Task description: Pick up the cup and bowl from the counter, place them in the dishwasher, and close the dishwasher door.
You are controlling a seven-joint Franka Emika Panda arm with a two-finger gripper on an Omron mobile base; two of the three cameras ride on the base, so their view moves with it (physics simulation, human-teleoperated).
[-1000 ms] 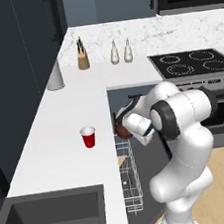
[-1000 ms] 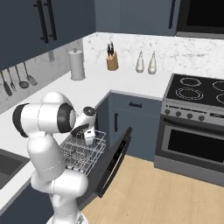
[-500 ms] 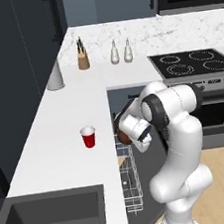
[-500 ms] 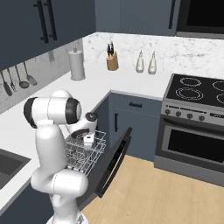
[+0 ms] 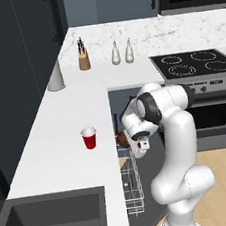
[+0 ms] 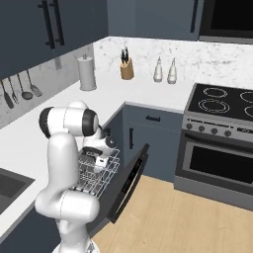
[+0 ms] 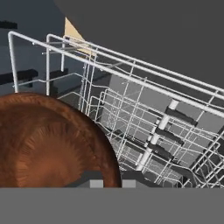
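The red cup [image 5: 89,138] stands upright on the white counter [image 5: 54,153], left of the arm. My gripper [image 5: 130,143] hangs just past the counter's edge, shut on the rim of the dark brown bowl [image 5: 122,140]. In the hand view the bowl [image 7: 48,144] sits tilted at the lower left, above the white wire rack [image 7: 153,127]. The rack [image 6: 99,173] is pulled out of the dishwasher over the open dishwasher door [image 6: 127,180], which slopes down toward the floor. My gripper [image 6: 97,157] hovers over the rack's far end.
A knife block [image 5: 83,61], two bottles [image 5: 121,52] and a grey-white canister [image 5: 54,76] stand at the back of the counter. The stove [image 5: 194,64] and oven [image 6: 217,163] are to the right. A sink [image 5: 48,219] lies at the near left.
The arm has swung its elbow over and carried the bowl a little down and toward the counter edge, over the rack. The cup has not moved.
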